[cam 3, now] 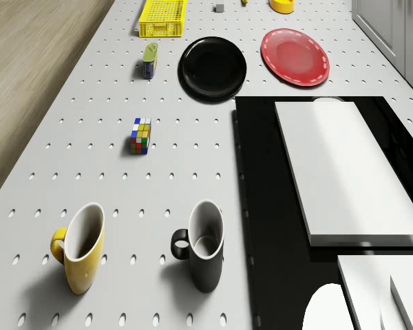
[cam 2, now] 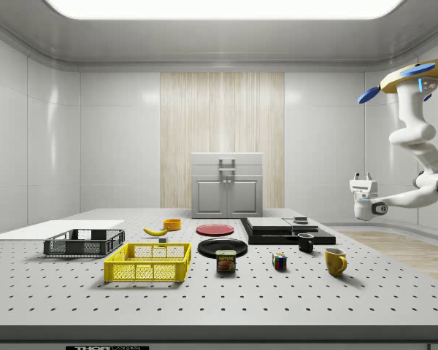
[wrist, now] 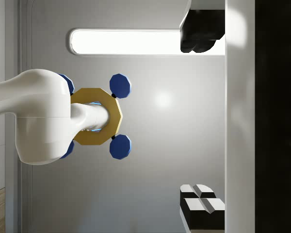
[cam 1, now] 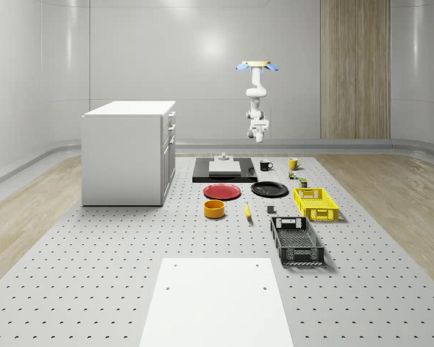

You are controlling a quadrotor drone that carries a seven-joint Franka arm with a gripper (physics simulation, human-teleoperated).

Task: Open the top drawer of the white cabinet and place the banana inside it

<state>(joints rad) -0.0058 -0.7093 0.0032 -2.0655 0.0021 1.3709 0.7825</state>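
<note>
i hover high above the far end of the table (cam 1: 94, 289), beyond the black tray (cam 1: 224, 173), with my pincer (cam 2: 363, 177) hanging in the air, holding nothing; i cannot tell whether it is open. the white cabinet (cam 1: 129, 153) stands well apart with its top drawer (cam 2: 227, 162) still shut, and the banana (cam 2: 155, 231) lies on the table near the orange bowl (cam 2: 172, 224). i judge the task barely begun: next i need to reach the drawer handle.

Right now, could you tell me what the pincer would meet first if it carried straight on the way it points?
The pincer points upward, so probably the ceiling; the hovering drone sits just off that line, though depth is unclear.
</note>
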